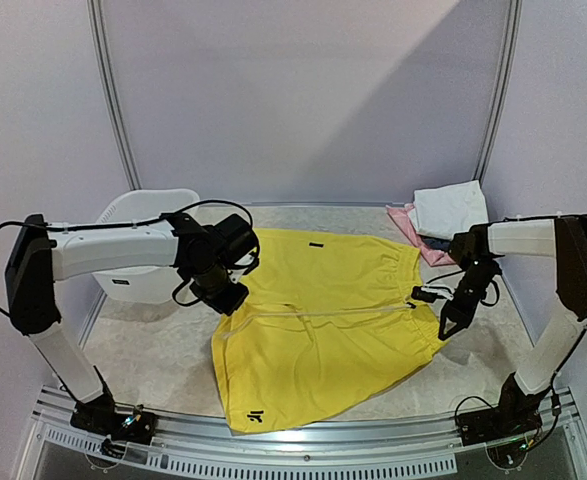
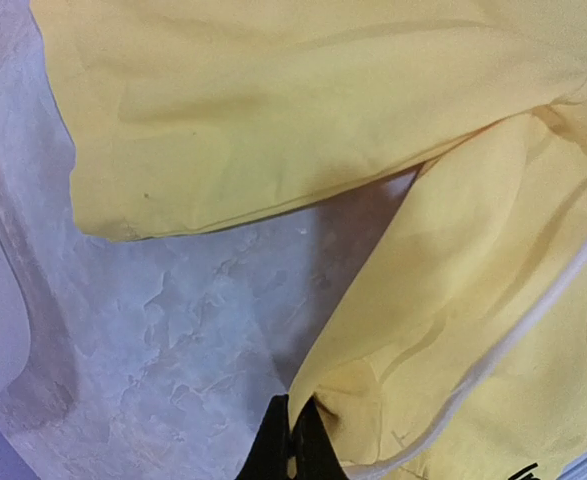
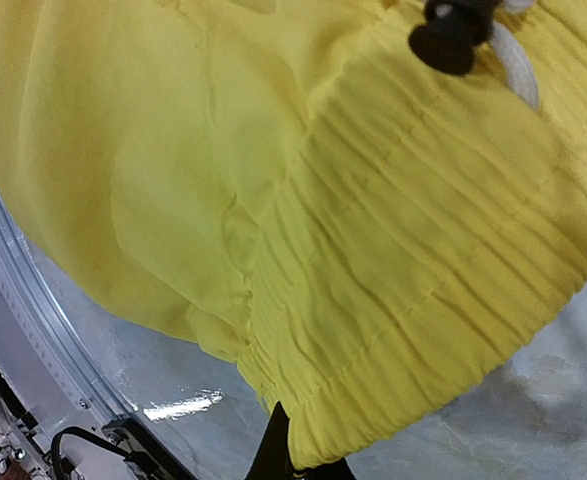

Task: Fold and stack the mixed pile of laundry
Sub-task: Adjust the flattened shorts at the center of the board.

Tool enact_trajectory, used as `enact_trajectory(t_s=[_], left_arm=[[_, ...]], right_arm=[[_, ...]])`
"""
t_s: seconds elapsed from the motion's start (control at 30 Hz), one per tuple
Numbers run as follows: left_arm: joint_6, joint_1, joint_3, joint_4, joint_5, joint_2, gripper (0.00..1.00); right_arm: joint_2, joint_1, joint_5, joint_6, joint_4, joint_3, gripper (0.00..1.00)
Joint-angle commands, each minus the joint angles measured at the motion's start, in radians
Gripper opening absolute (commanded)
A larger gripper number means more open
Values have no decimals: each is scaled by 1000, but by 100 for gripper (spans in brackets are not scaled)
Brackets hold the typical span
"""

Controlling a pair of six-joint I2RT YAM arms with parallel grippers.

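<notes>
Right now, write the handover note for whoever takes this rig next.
Left gripper: shut on the shorts, at the near leg's inner hem.
Right gripper: shut on the near corner of the shorts' waistband.
The shorts lie spread flat in the middle, unfolded, with the waistband to the right.
Done: a white garment sits folded at the back right, on a pink cloth.
Left: fold the shorts and stack them there.
The basket stands at the back left.
</notes>
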Motion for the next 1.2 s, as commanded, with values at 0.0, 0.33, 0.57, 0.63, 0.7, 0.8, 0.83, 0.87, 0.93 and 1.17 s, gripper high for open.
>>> enact_trajectory(t_s=[0.0, 0.33, 0.57, 0.63, 0.7, 0.8, 0.83, 0.87, 0.93, 1.17], left_arm=[[7, 41, -19, 37, 24, 44, 0], [-10, 77, 1, -91, -48, 137, 4], [-47, 16, 37, -120, -193, 10, 32], [-43, -25, 46, -109, -196, -69, 41], [-36, -73, 40, -89, -139, -137, 52], [-31, -154, 5, -34, -16, -190, 54], [-29, -189, -22, -6, 18, -202, 55], [-31, -218, -52, 22, 59, -212, 56], [-30, -285, -144, 113, 149, -237, 60], [-120, -484, -377, 240, 200, -244, 64]], right_arm=[[-34, -6, 3, -8, -23, -18, 0], [-45, -30, 15, 17, -38, -37, 0], [-63, -39, 42, 24, -72, -71, 16], [-104, -52, 19, 13, -118, -42, 30], [-150, -64, 11, 4, -174, 25, 51], [-216, -66, -1, 5, -218, 175, 63], [-221, -66, -10, 10, -223, 227, 64], [-217, -64, -24, 16, -221, 291, 65], [-197, -63, -58, 43, -188, 366, 66], [-32, 0, -84, 122, -27, 554, 64]])
